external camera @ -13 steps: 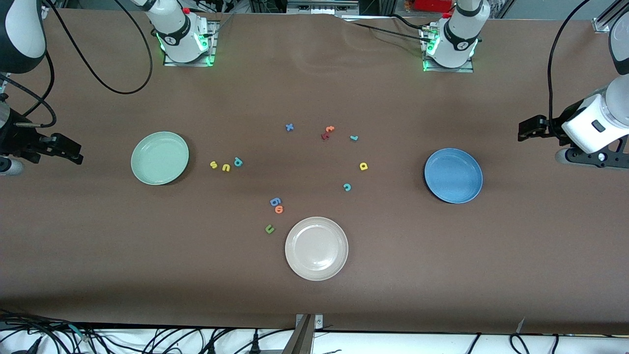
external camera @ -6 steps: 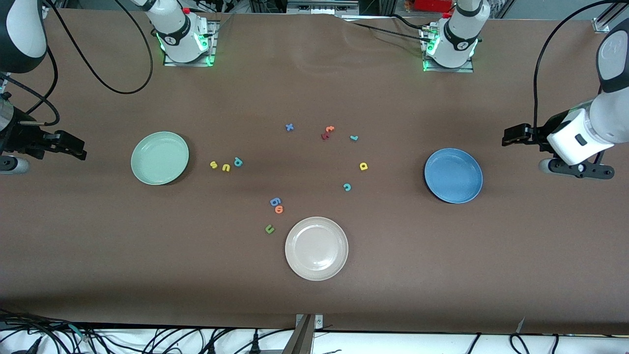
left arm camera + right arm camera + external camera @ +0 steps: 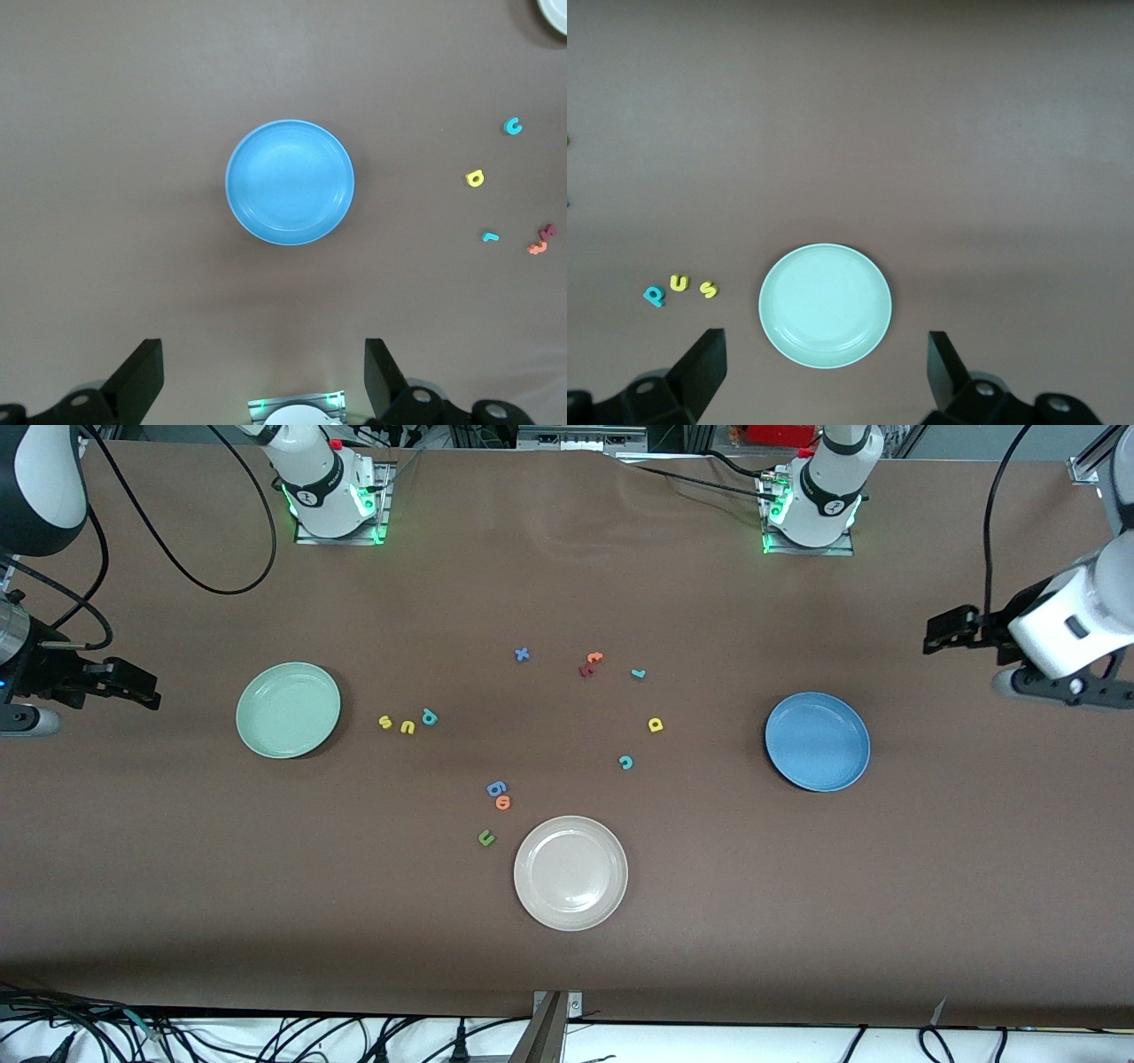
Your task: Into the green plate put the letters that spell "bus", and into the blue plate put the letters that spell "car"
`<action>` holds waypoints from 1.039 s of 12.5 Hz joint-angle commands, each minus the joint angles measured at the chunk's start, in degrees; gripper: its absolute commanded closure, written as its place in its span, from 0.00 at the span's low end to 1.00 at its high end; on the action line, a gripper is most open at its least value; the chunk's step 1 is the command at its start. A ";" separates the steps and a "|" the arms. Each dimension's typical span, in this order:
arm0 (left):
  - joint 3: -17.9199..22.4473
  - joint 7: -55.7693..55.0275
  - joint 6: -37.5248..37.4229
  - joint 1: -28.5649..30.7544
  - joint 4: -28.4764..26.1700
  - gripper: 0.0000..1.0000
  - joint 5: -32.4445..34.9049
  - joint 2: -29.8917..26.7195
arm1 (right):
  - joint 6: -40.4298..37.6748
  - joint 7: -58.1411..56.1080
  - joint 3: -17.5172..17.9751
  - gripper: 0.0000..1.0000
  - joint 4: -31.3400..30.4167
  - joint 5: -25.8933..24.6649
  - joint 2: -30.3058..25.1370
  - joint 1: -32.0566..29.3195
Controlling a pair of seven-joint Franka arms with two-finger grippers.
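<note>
Opening stage, nothing sorted. Left gripper [image 3: 941, 631] at frame right and right gripper [image 3: 142, 687] at frame left hover empty, fingers spread. Green plate [image 3: 288, 709] and blue plate [image 3: 817, 741] are empty. Yellow "s" [image 3: 384, 722], yellow "u" [image 3: 407, 727], teal "b" [image 3: 429, 716] lie left of centre; teal "c" [image 3: 625, 762], yellow "a" [image 3: 655, 724], teal "r" [image 3: 638, 674] right of centre. Likely next: descend on one letter.

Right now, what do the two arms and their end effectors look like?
Both arms are glossy white with black joint sections, trailing black cables; each base glows green with a red button. The left end effector and right end effector are black with two stubby fingers.

Both arms raised at table ends, left claw [image 3: 941, 634] & right claw [image 3: 142, 689] open, empty.
</note>
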 commanded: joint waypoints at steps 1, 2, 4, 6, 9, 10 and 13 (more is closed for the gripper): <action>0.38 -0.05 -0.77 0.29 1.78 0.00 1.57 0.76 | -0.66 0.27 1.73 0.01 -0.42 0.31 -1.16 0.25; 0.73 -0.13 -0.59 0.64 1.78 0.00 2.26 2.16 | -0.58 0.36 1.82 0.01 -0.33 0.22 -1.25 0.16; 1.00 -0.05 -0.33 2.30 1.95 0.00 8.23 3.49 | -0.58 0.27 1.82 0.01 -0.33 0.22 -1.25 0.16; 0.91 0.12 1.60 3.28 2.13 0.00 6.66 3.49 | -0.58 0.27 1.82 0.01 -0.33 0.22 -1.25 0.16; 0.65 -0.22 3.80 2.84 2.04 0.00 5.96 3.76 | -0.84 0.00 1.82 0.01 1.25 0.57 -0.55 0.16; 0.39 -0.22 3.98 2.75 2.04 0.00 5.44 3.76 | -0.84 0.01 1.82 0.01 1.25 0.57 -0.54 0.16; 0.38 0.31 4.16 2.84 2.04 0.00 2.62 3.67 | -0.84 0.01 1.91 0.01 1.34 0.48 -0.54 0.34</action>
